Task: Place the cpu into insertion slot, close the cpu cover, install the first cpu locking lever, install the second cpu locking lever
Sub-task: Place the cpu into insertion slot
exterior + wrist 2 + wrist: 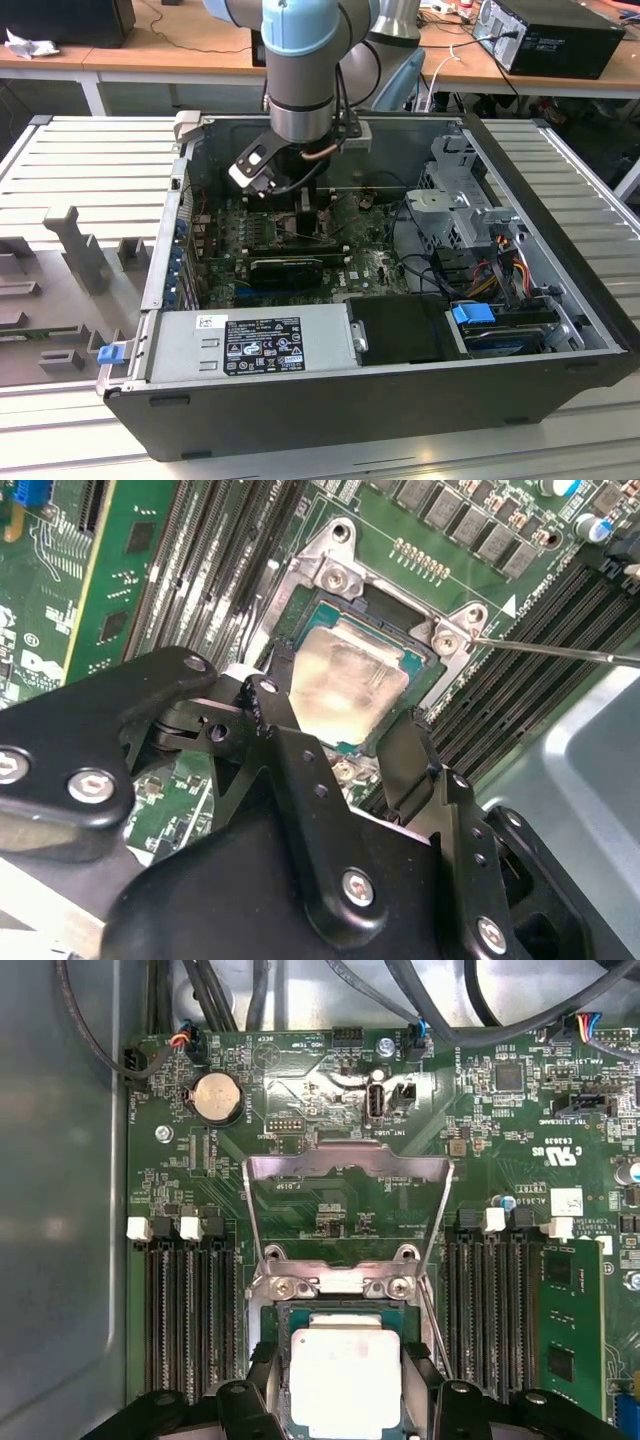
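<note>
A ribbed grey metal table (90,160) carries an open black tower computer case (330,400), with a grey moulded fixture (85,255) lying on the table at the exterior view's left. Behind the case stand pale wooden benches (190,50), and on them another black computer box (560,35).

The grey-and-light-blue robot arm (305,70) comes straight down into the case, its wrist over the green motherboard (330,1070).

The black two-finger gripper (338,712) is open wide – about as wide as the chip. One finger (272,692) lies at each of two opposite edges of the cpu (345,1380), a flat square chip with a silvery-grey top, and the fingers look to be clear of its sides.

The chip lies flat in the insertion slot (385,598), a square black socket with a silvery metal rim, between banks of long black memory slots (190,1310). Beyond the socket the cpu cover (345,1167) – a thin silvery frame plate – stands swung up and open. A thin wire lever (560,650) juts out beside the rim.
</note>
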Controlling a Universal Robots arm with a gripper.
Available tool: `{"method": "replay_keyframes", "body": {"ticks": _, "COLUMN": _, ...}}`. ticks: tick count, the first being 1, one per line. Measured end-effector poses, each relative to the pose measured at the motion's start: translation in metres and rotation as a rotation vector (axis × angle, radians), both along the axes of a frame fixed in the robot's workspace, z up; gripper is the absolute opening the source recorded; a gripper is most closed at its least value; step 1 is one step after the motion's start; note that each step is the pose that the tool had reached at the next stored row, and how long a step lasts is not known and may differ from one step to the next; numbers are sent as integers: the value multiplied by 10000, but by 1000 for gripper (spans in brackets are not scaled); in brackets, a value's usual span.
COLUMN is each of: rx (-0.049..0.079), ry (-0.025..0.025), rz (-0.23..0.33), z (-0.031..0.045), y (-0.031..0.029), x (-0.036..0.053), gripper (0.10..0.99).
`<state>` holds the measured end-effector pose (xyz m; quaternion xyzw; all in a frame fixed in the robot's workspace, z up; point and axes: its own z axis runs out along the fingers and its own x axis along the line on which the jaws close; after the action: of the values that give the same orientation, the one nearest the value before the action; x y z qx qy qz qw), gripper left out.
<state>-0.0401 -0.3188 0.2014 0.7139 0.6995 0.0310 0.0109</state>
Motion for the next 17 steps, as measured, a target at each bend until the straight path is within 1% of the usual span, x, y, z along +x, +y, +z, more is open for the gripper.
{"method": "replay_keyframes", "body": {"ticks": 3, "rx": -1, "ry": 1, "rz": 8, "z": 0, "y": 3, "x": 2, "gripper": 604}}
{"method": "replay_keyframes", "body": {"ticks": 5, "rx": -24, "ry": 2, "rz": 9, "z": 5, "y": 4, "x": 3, "gripper": 604}}
{"method": "replay_keyframes", "body": {"ticks": 6, "rx": -31, "ry": 2, "rz": 9, "z": 15, "y": 4, "x": 3, "gripper": 604}}
{"method": "replay_keyframes", "body": {"ticks": 9, "rx": -57, "ry": 0, "rz": 8, "z": 79, "y": 4, "x": 3, "gripper": 604}}
{"method": "replay_keyframes", "body": {"ticks": 11, "rx": -103, "ry": -1, "rz": 7, "z": 107, "y": 4, "x": 3, "gripper": 588}}
{"method": "replay_keyframes", "body": {"ticks": 13, "rx": -260, "ry": 1, "rz": 10, "z": 111, "y": -8, "x": 3, "gripper": 459}}
{"method": "replay_keyframes", "body": {"ticks": 15, "rx": -276, "ry": -2, "rz": 7, "z": 110, "y": -19, "x": 3, "gripper": 337}}
{"method": "replay_keyframes", "body": {"ticks": 16, "rx": -279, "ry": 0, "rz": 6, "z": 112, "y": -19, "x": 3, "gripper": 216}}
{"method": "replay_keyframes", "body": {"ticks": 17, "rx": -280, "ry": -1, "rz": 6, "z": 113, "y": -20, "x": 2, "gripper": 216}}
